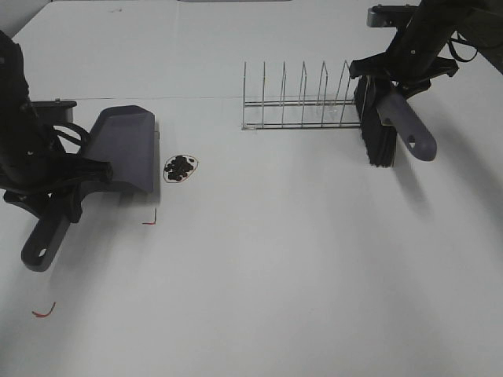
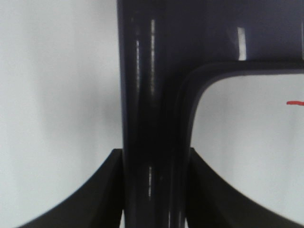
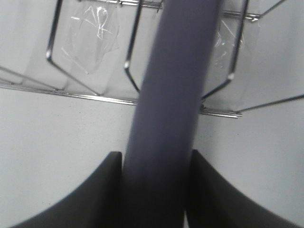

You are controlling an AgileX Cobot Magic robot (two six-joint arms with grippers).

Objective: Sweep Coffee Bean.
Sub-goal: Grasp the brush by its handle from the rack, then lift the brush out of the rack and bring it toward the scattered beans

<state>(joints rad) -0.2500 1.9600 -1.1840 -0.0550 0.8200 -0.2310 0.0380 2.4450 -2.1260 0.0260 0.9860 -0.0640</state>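
1. Left hand (image 1: 63, 192): closed on the dustpan handle (image 1: 43, 239). In the left wrist view both fingers (image 2: 107, 190) press flat against the handle's sides.
2. Dustpan (image 1: 126, 145): dark grey, sits on the bench (image 1: 299, 275) at the left of the overhead view. Its open lip faces the middle of the bench and its handle end points toward the near edge.
3. Coffee bean (image 1: 180, 166): small dark cluster inside a drawn outline on the bench, just beside the dustpan lip. It is well apart from the brush.
4. Right hand (image 1: 401, 75): closed on the brush handle (image 1: 413, 133). In the right wrist view the grey handle fills the gap between the fingers (image 3: 107, 190).
5. Brush (image 1: 379, 133): black bristles point down at the right end of the wire rack (image 1: 299, 106) and the handle slopes out to the right. Can't tell whether the bristles touch the bench.
6. Wire rack: stands on the bench at centre-right, behind the bean cluster.
7. Red marks on the bench: one (image 1: 149, 220) near the dustpan, another (image 1: 43, 312) near the front-left corner.
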